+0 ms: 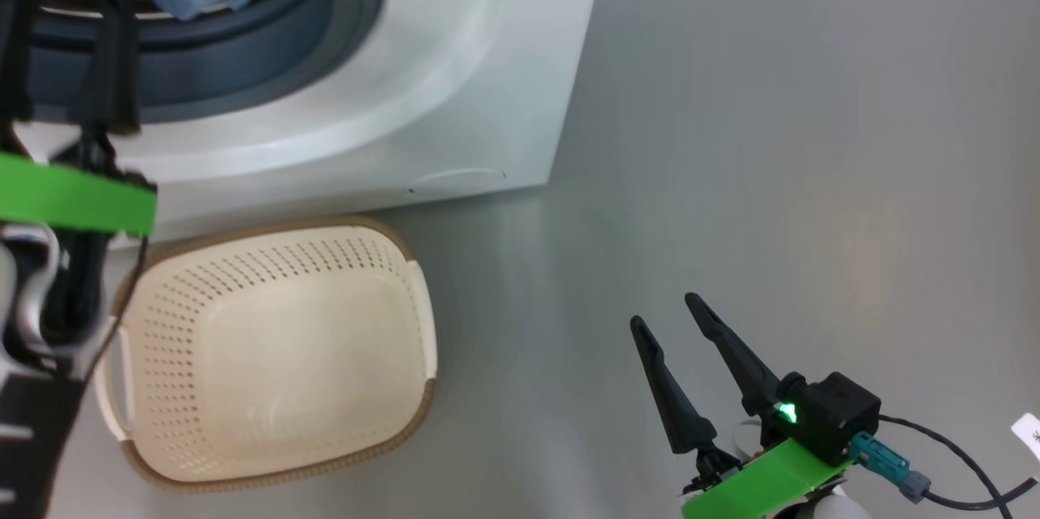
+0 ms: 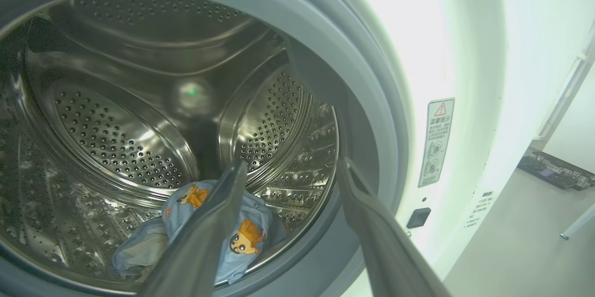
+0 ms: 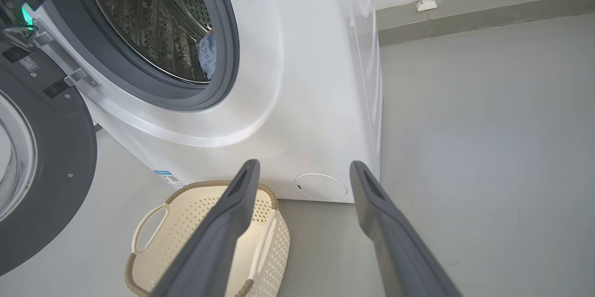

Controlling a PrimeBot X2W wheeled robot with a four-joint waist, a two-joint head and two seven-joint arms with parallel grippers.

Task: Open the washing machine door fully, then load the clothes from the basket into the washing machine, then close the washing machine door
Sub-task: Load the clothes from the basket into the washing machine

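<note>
On the grey floor [image 1: 772, 178], just in front of the washing machine [image 1: 487, 97], the basket [image 1: 203, 283] stands upright with its mouth facing up. Its long axis runs roughly along the machine's front, with 1 white handle at each short end. It is cream plastic with rows of small holes and a brown woven-look rim, and its bottom shows bare.

The washing machine door [image 3: 42, 171] is swung wide on the robot's left. Its inner face, a broad black ring around the glass, is turned toward the right wrist camera.

The clothes [image 2: 232, 236] lie in a low heap at the bottom of the steel drum [image 2: 116, 125], close behind the grey gasket [image 1: 244, 72]. They are blue fabric with small orange cartoon figures.

The left gripper [image 2: 292, 164] hangs at the drum mouth with its 2 fingers pointing inward over the heap. The fingers are spread as wide as they go, with nothing between them. Whether the nearer finger touches the fabric cannot be told.

The right gripper [image 1: 665, 312] hovers over the floor to the right of the basket, well apart from it. It is equally wide and empty, and its fingers point toward the machine's lower front and the round flap [image 3: 320, 187].
</note>
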